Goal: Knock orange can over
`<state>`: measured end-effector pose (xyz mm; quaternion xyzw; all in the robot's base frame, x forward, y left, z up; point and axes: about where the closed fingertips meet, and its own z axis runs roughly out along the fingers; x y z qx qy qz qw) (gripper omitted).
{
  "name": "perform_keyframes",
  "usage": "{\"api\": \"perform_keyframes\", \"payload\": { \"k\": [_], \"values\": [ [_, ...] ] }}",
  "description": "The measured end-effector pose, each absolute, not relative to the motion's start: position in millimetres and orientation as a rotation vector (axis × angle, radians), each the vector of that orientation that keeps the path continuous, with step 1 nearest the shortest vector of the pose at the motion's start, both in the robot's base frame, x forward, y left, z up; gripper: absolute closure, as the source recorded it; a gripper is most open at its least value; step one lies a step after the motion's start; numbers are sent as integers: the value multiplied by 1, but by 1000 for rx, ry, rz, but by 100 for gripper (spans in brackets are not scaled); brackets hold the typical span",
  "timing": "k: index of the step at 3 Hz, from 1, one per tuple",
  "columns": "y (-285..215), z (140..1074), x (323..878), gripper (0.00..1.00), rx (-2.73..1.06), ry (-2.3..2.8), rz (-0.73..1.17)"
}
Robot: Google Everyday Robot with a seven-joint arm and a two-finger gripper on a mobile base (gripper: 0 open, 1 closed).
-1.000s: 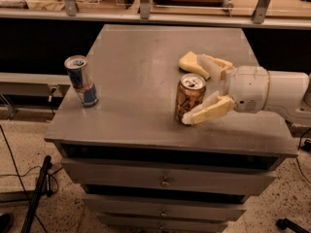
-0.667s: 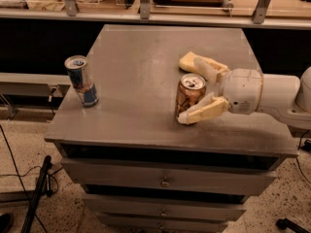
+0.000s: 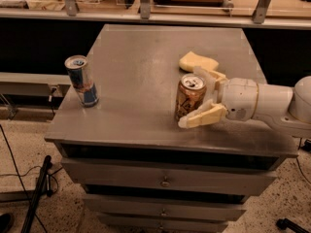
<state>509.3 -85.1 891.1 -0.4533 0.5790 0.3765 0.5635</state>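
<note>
Where the speckled floor (image 3: 14, 178) shows at the far left, black cables (image 3: 9, 149) and a dark stand leg (image 3: 36, 193) are seen beside a grey drawer cabinet (image 3: 146, 130), whose stacked drawer fronts carry one small knob (image 3: 165, 182) each. On the cabinet's flat top, near its left edge, a slim blue-and-silver can (image 3: 81, 81) is set upright, well apart from everything else.

Right of centre and toward the front edge, the orange can (image 3: 190, 98) is placed on its base. Its long axis is held vertical or very nearly so, its silver pull-tab top is turned upward, and its pale lettering is faced toward the camera.

The gripper (image 3: 181, 93) is positioned around this can at the same level, with its two cream fingers spread wide and nothing clasped between them. One finger (image 3: 198, 62) is laid on the far side of the can, behind it. The other finger (image 3: 203, 116) is angled in at the near side, low by the can's base, where contact is suggested but cannot be settled. Both fingers are pointed leftward.

From the right edge, the white arm (image 3: 265, 101) is extended roughly level above the cabinet top, its rounded wrist lying just right of the can.
</note>
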Motion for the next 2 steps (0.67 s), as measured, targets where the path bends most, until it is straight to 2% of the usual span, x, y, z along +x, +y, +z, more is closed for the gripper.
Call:
{"api": "perform_keyframes", "payload": {
  "k": [2],
  "values": [
    [-87,875,507,0,-1101,1347,898]
  ]
}}
